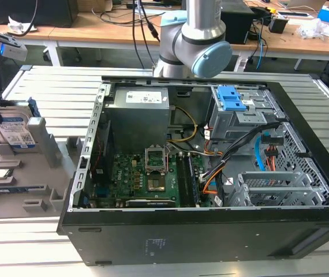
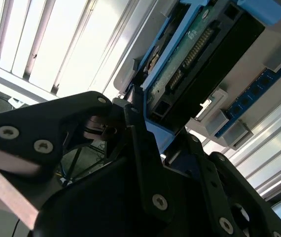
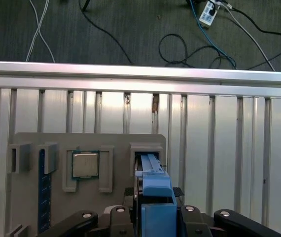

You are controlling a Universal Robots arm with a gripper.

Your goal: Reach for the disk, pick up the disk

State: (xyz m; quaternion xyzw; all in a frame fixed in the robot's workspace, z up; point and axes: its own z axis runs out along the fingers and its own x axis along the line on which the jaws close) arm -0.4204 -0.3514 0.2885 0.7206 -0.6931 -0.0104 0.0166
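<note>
Connector pins (image 2: 195, 48) on disk (image 2: 224, 61), second wrist view

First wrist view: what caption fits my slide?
Gripper straddling the disk standing in its grey holder, chip alongside.

disk (image 1: 14, 124): grey metal, paper label, smooth blue plastic rails; table (image 3: 219, 148): ribbed bare aluminium; holder (image 3: 116, 143): matt grey plastic

Arm's big grey joint (image 1: 194, 43) sits top centre in the exterior view. Gripper (image 3: 155, 192) is way over at that view's left edge, pointing down, fingers (image 3: 128, 191) pinched on the disk (image 3: 153, 168) from both sides.
</note>
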